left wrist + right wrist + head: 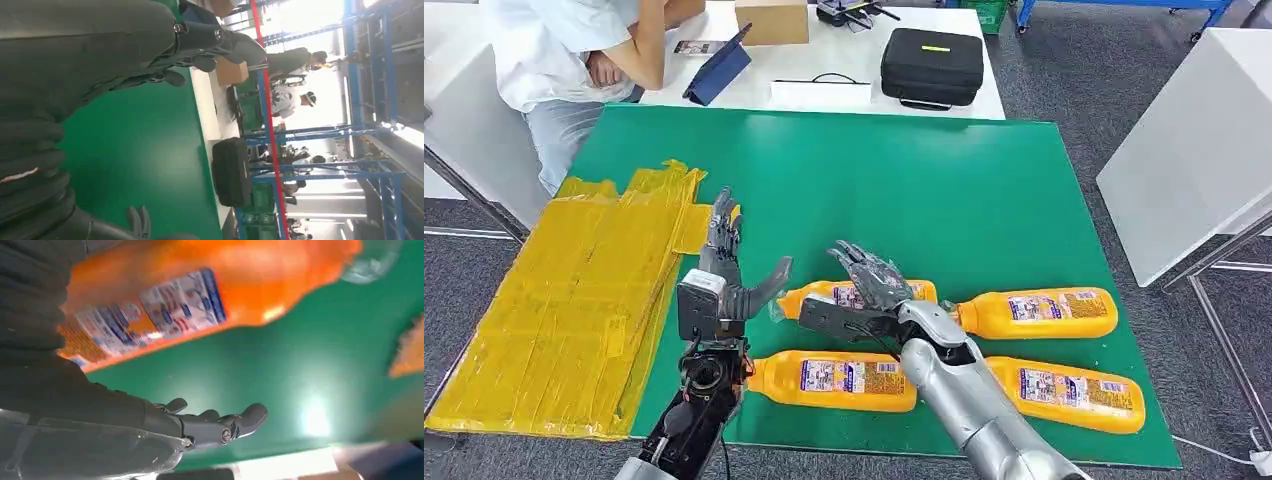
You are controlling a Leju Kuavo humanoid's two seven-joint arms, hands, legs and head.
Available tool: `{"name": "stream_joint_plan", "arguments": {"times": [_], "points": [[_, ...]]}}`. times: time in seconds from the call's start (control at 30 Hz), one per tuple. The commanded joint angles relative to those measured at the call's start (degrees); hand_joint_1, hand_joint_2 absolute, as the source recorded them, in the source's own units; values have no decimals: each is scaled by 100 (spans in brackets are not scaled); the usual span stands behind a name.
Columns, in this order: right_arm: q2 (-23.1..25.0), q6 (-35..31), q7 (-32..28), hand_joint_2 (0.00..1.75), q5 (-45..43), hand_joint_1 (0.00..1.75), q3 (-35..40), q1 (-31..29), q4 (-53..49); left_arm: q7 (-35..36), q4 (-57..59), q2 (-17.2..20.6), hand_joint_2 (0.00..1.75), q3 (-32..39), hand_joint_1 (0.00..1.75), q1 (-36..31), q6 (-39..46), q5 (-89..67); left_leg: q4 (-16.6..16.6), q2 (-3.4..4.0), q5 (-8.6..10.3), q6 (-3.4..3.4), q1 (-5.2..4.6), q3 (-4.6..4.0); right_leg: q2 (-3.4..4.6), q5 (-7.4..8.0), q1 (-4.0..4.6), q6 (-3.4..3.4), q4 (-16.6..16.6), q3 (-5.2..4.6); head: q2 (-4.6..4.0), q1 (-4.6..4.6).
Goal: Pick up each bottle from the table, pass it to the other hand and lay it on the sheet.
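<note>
Several orange bottles with blue-and-white labels lie on the green table (904,190). My right hand (869,290) hovers with fingers spread over the back-left bottle (819,297), partly hiding it; the right wrist view shows that bottle (200,290) close beside my straight fingers (215,425), which are not wrapped around it. Another bottle (1034,312) lies to its right, and two more (829,380) (1064,393) lie near the front edge. My left hand (724,285) stands upright and open, holding nothing, just left of the bottles. The yellow sheet (564,310) covers the table's left side.
A person (574,50) sits at the back left by a white table holding a tablet (719,70), a cardboard box (772,20) and a black case (932,65). Another white table (1194,150) stands to the right. The green table's far half is bare right of the yellow sheet.
</note>
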Motion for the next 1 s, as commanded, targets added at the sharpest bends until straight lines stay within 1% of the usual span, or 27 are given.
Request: {"name": "stream_joint_plan", "arguments": {"times": [0.03,0.07,0.13,0.17,0.2,0.23,0.27,0.3,0.33,0.37,0.4,0.43,0.47,0.5,0.53,0.57,0.6,0.63,0.67,0.7,0.73,0.77,0.87,0.9,0.93,0.97,1.0], "points": [[0,-86,318,175,188,0,232,-523,1191,106,283,1,175,195,0,-30,-35,-60,7,6,-33,-17,5,65,-4,-29,8,-19,6,62,0,0],[-2,-83,318,175,187,0,226,-535,1207,104,282,6,175,199,0,-26,-39,-59,-1,3,-16,-11,3,37,-3,-13,5,-12,-1,35,0,0],[26,-239,494,175,342,0,140,-612,1410,146,297,4,175,245,0,-14,-64,-71,6,6,-31,-18,4,62,-4,-27,7,-19,7,57,0,0],[22,-272,534,175,385,0,122,-628,1447,149,305,7,175,257,0,-9,-73,-71,-2,1,-12,-10,2,29,-5,-10,4,-11,-1,27,0,0],[23,-299,579,175,432,0,113,-640,1476,158,313,6,175,267,0,-8,-75,-77,2,2,-21,-14,4,46,-7,-19,6,-15,3,44,0,0],[20,-331,673,175,517,0,111,-670,1531,167,335,5,175,280,0,-10,-85,-78,-2,-1,-12,-10,2,30,-7,-11,3,-10,-1,28,0,0],[20,-331,673,175,517,0,111,-670,1531,167,335,5,175,280,0,-10,-85,-78,0,1,-18,-12,3,41,-7,-16,5,-13,1,39,0,0],[21,-359,769,175,629,0,99,-713,1612,175,369,2,175,299,0,-18,-108,-79,-1,2,-14,-10,2,32,-4,-12,4,-11,0,29,0,0],[20,-373,842,175,708,0,96,-741,1659,182,389,0,175,309,0,-24,-122,-79,3,3,-24,-14,3,50,-6,-21,6,-15,4,46,0,-2],[20,-373,842,175,708,0,96,-741,1659,182,389,0,175,309,0,-24,-122,-79,0,-2,-15,-10,1,35,-8,-14,3,-11,1,32,0,0],[23,-376,894,175,777,0,81,-760,1689,192,407,-1,175,317,0,-32,-134,-80,3,-1,-23,-14,3,48,-10,-22,6,-15,4,46,0,0],[24,-349,911,175,811,0,74,-763,1706,201,425,3,175,320,0,-38,-142,-78,-1,1,-13,-9,1,31,-6,-12,3,-11,0,29,0,-2],[24,-349,911,175,811,0,74,-763,1706,201,425,3,175,320,0,-38,-142,-78,5,2,-28,-15,3,57,-7,-25,6,-16,6,53,0,0],[25,-315,909,175,825,0,76,-762,1719,206,467,7,175,318,0,-55,-151,-75,2,-1,-20,-13,4,44,-8,-19,6,-14,2,42,0,0],[24,-232,916,175,865,0,88,-770,1750,217,531,3,175,318,0,-88,-161,-66,4,-1,-27,-16,5,56,-10,-26,8,-17,5,54,0,0],[24,-232,916,175,865,0,88,-770,1750,217,531,3,175,318,0,-88,-161,-66,1,-3,-17,-12,3,39,-10,-17,5,-12,1,38,0,0],[31,-240,924,175,912,16,59,-757,1766,215,588,-5,175,313,0,-114,-154,-56,5,-2,-30,-17,4,61,-12,-29,7,-18,7,59,0,0],[36,-244,918,175,905,141,36,-748,1768,215,599,-5,175,311,0,-115,-153,-53,0,-5,-15,-11,3,36,-11,-15,6,-12,0,36,0,0],[34,-254,915,175,906,173,33,-731,1771,214,607,-6,175,311,0,-107,-149,-52,6,-5,-30,-18,5,62,-15,-30,8,-19,8,60,0,0],[35,-244,949,175,941,175,2,-714,1801,208,659,-10,175,293,0,-116,-160,-50,0,-4,-18,-13,3,43,-12,-19,6,-14,1,42,0,-2],[19,-254,957,175,957,175,-25,-693,1824,202,693,-17,175,285,0,-122,-165,-46,3,-3,-24,-15,4,52,-12,-23,7,-16,4,50,0,0],[19,-254,957,175,957,175,-25,-693,1824,202,693,-17,175,285,0,-122,-165,-46,-2,-7,-11,-10,3,31,-13,-13,5,-11,-2,32,0,0],[-6,-287,946,175,1020,175,-73,-674,1939,144,884,-49,175,271,0,-219,-161,-24,5,-12,-27,-17,6,61,-22,-29,9,-19,6,61,0,0],[-10,-298,941,175,1033,175,-93,-675,1958,140,916,-51,175,271,0,-241,-170,-16,-1,-15,-14,-12,3,42,-23,-18,6,-14,1,42,0,-2],[-14,-309,927,175,1052,175,-115,-674,1972,135,949,-56,175,274,0,-273,-177,-3,3,-15,-20,-14,5,52,-24,-24,8,-17,3,53,0,0],[-14,-309,927,175,1052,175,-115,-674,1972,135,949,-56,175,274,0,-273,-177,-3,-3,-13,-9,-10,4,34,-20,-13,6,-12,-3,34,0,-2],[-14,-309,927,175,1052,175,-115,-674,1972,135,949,-56,175,274,0,-273,-177,-3,2,-17,-20,-15,5,53,-26,-24,8,-17,2,54,0,0]]}}
